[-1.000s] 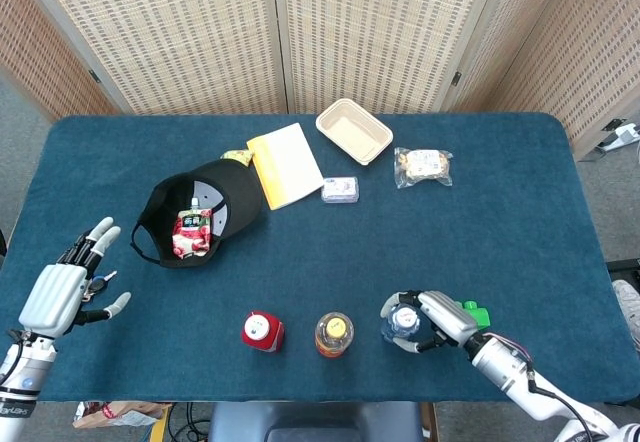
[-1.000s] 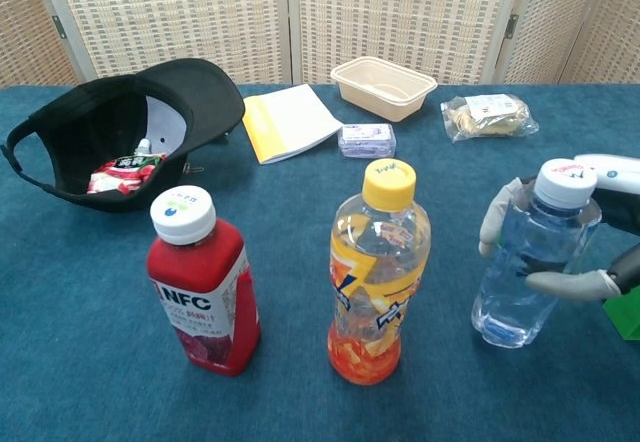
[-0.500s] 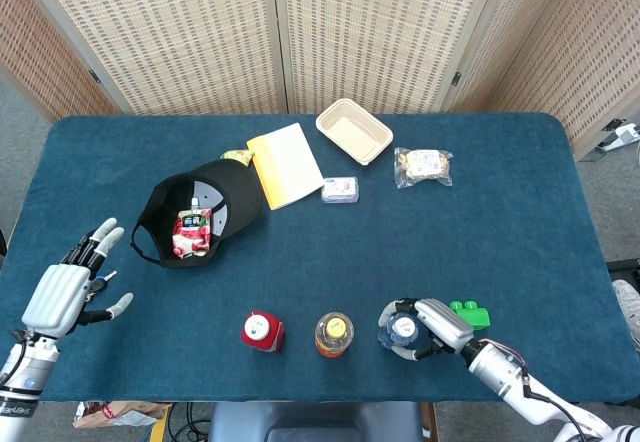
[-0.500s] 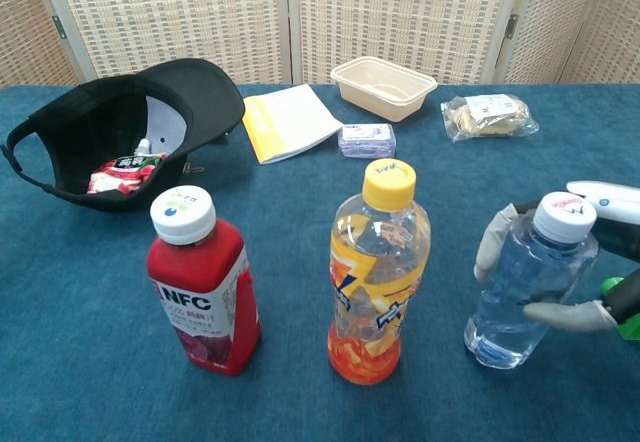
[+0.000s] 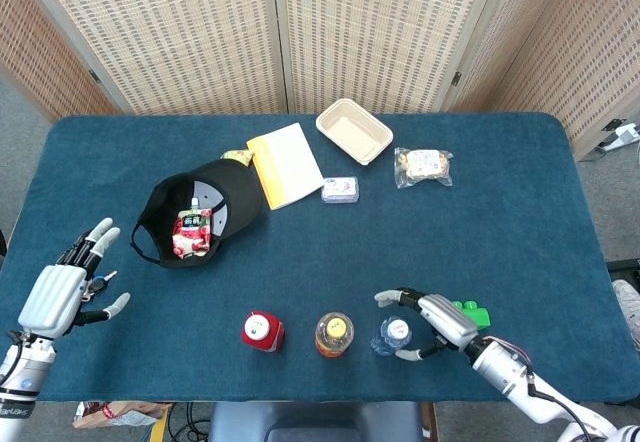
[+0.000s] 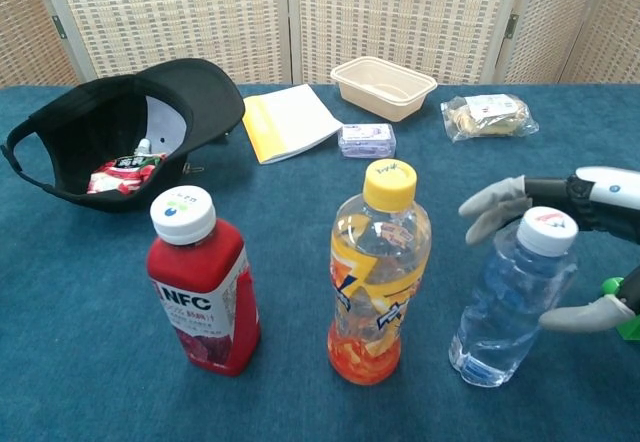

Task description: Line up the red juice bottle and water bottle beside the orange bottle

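Observation:
Three bottles stand in a row near the table's front edge. The red juice bottle [image 5: 262,330] [image 6: 203,292] is on the left and the orange bottle [image 5: 334,334] [image 6: 380,272] in the middle. The clear water bottle [image 5: 391,335] [image 6: 510,302] stands upright on the right. My right hand [image 5: 432,320] [image 6: 572,224] is just right of the water bottle, its fingers spread wide around the white cap without gripping it. My left hand [image 5: 65,290] hovers open at the table's far left edge, holding nothing.
A green block [image 5: 470,312] lies just behind my right hand. Further back are a black cap [image 5: 200,207] with a red pouch [image 5: 190,232] in it, a yellow notebook [image 5: 285,165], a beige tray [image 5: 353,130], a snack bag [image 5: 423,165] and a small packet [image 5: 340,190].
My right hand carried the water bottle left and toward the front edge, closer to the orange bottle, then spread its fingers and let go. The left hand stayed put.

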`<state>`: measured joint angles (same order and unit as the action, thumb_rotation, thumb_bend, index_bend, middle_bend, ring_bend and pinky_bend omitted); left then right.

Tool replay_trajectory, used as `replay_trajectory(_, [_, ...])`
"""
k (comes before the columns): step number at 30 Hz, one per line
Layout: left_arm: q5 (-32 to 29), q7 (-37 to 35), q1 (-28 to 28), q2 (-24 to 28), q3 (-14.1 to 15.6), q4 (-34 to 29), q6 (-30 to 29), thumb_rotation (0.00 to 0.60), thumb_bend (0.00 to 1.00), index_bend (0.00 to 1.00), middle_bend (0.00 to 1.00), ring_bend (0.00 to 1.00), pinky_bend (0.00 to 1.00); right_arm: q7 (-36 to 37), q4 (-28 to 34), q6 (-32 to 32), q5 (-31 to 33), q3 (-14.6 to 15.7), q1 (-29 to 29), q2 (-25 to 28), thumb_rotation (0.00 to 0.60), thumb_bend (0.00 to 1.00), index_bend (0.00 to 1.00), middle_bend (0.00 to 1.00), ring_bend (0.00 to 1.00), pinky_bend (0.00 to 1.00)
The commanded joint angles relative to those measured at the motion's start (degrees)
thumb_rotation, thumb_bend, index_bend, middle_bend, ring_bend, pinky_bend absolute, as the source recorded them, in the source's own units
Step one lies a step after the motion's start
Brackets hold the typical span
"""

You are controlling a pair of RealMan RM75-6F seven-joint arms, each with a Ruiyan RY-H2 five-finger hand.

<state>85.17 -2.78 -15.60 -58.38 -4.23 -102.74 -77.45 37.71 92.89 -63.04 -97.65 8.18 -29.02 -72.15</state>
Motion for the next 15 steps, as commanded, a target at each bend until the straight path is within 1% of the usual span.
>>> replay_trajectory(1, [0.01, -0.21, 0.06, -0.01, -0.10, 0.16, -0.17, 0.600, 0.22, 0.01, 0.00, 0.02, 0.17, -0.51, 0.99, -1.37, -0.08, -0.31, 0.36, 1.36, 0.600, 0.16, 0.14, 0.18, 0.10, 0.22])
replay_trajectory(6, [-0.09, -0.24, 0.07, 0.23, -0.28, 0.17, -0.19, 0.600, 0.22, 0.01, 0.00, 0.02, 0.17, -1.70, 3.92, -6.05, -1.14, -1.29, 1.47, 5.22, 0.600, 0.16, 0.14, 0.17, 0.10, 0.21])
replay_trajectory(8, [-0.43, -0.09, 0.04, 0.35, -0.42, 0.20, -0.09, 0.600, 0.22, 0.01, 0.00, 0.02, 0.17, -3.66, 5.39, -8.30, -1.06, -1.98, 2.26, 7.56, 0.600, 0.16, 0.14, 0.17, 0.10, 0.21])
replay_trajectory(10, [-0.71, 0.20, 0.08, 0.54, -0.54, 0.20, -0.10, 0.600, 0.22, 0.01, 0.00, 0.02, 0.17, -7.76, 6.70, -10.34, 0.06, -3.05, 3.34, 9.93, 0.600, 0.16, 0.14, 0.18, 0.10, 0.21])
replay_trajectory(15, [-1.98, 1.14, 0.43, 0.59, -0.87, 0.53, -0.36, 0.600, 0.22, 0.01, 0.00, 0.02, 0.17, -19.08, 9.19, -15.53, 3.96, -5.57, 7.05, 13.77, 0.600, 0.16, 0.14, 0.20, 0.10, 0.21])
